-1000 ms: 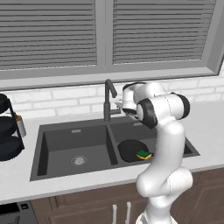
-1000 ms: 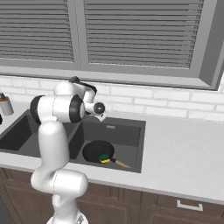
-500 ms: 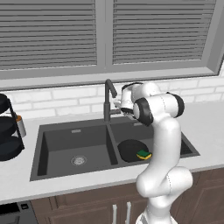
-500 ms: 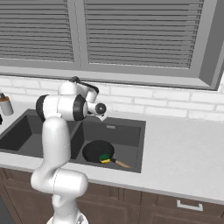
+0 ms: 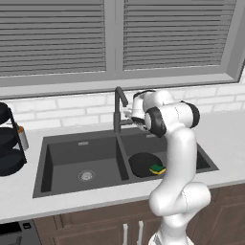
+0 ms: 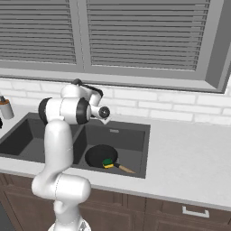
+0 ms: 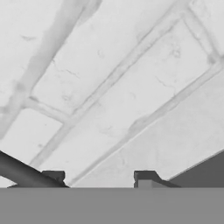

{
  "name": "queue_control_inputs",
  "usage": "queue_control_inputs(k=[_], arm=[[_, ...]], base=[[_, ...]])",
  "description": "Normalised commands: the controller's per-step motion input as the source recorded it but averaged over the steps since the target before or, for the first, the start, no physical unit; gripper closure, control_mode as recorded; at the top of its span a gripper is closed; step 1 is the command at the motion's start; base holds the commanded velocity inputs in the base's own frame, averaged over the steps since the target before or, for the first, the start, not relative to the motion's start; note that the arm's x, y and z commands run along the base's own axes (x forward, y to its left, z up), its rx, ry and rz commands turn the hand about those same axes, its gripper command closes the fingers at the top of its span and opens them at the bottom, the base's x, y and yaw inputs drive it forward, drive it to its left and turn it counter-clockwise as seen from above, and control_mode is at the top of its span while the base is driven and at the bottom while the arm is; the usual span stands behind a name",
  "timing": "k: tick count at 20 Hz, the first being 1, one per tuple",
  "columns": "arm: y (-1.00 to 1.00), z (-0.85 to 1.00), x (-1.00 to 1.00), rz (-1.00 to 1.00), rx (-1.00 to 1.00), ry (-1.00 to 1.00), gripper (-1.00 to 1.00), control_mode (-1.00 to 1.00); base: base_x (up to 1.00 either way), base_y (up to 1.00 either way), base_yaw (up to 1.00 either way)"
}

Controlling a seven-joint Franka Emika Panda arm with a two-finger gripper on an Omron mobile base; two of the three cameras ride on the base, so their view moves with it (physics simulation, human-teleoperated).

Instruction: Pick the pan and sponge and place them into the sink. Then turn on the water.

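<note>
- Left base view, middle of the frame: the pan (image 5: 142,164) sits in the right basin of the sink (image 5: 62,158) with the sponge (image 5: 157,169) resting on its edge, so both are already where they belong.
- Only the water is left, I reckon. No stream from the faucet (image 5: 117,107) yet.
- That explains the arm's pose: the gripper (image 5: 128,115) is raised just right of the faucet, probably going for the lever.
- Hand view shows the fingertips (image 7: 143,178) at the bottom spread apart with nothing between them, a dark bar crossing by the left tip, brick wall behind.
- Compared with a second ago, the hand has nudged slightly closer to the faucet; pan and sponge haven't budged.
</note>
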Motion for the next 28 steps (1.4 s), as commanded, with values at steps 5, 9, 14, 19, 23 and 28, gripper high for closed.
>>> queue_control_inputs(k=[5,9,14,19,23,28], arm=[[-0.27,-0.01,0.02,-0.03,0.33,0.02,1.00,-1.00],[-0.41,0.00,0.00,-0.02,0.40,0.09,1.00,-1.00],[-0.33,0.00,0.00,-0.03,0.38,0.14,1.00,-1.00],[-0.11,-0.06,0.00,-0.02,0.24,0.09,1.00,-1.00],[0.00,-0.09,0.00,0.00,0.00,0.02,1.00,-1.00],[0.00,0.00,0.00,0.00,0.00,0.00,1.00,-1.00]], base=[[0.00,0.00,0.00],[0.00,0.00,0.00],[0.00,0.00,0.00],[0.00,0.00,0.00],[0.00,0.00,0.00],[0.00,0.00,0.00]])
